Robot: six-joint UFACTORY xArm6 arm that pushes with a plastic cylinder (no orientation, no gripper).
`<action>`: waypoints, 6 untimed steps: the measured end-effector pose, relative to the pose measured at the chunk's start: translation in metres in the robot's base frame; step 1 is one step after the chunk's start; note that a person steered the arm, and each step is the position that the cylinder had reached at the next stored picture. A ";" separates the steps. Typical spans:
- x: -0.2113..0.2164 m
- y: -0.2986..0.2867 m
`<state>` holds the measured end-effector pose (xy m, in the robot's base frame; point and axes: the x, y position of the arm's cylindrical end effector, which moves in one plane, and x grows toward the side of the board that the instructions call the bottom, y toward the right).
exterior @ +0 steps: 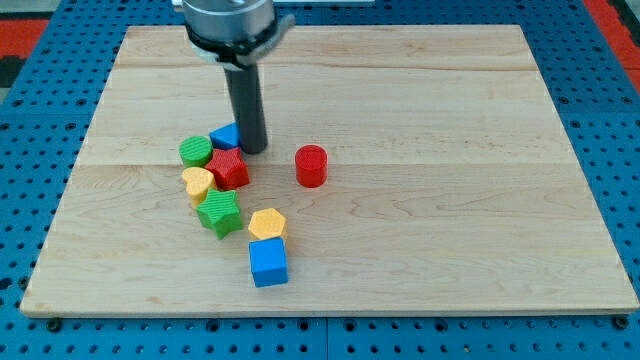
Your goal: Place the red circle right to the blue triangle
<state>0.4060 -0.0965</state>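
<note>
The red circle (pixel 311 166) is seen standing alone on the wooden board (pixel 450 120), near the cluster of blocks at the view's left but apart from it. The blue triangle (pixel 226 136) is located at the top of that cluster, partly hidden behind the rod. The red circle already lies on the view's right of the blue triangle, slightly lower, with a gap between them. The step in hand is judged to be the final approach: the circle is to be brought closer beside the triangle.

My tip (pixel 251 150) is placed just beside the blue triangle, on its right edge; whether contact is made cannot be told. No jaws are fitted, so nothing is held or pinched by the rod.

For the next move, the tip is probably to be carried around to the right of the red circle, so that a push toward the view's left and slightly upward can be applied. The red block (pixel 230 168) and green block (pixel 196 151) close by should not be disturbed.
</note>
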 end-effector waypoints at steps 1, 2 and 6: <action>0.000 0.018; 0.016 0.025; -0.036 0.044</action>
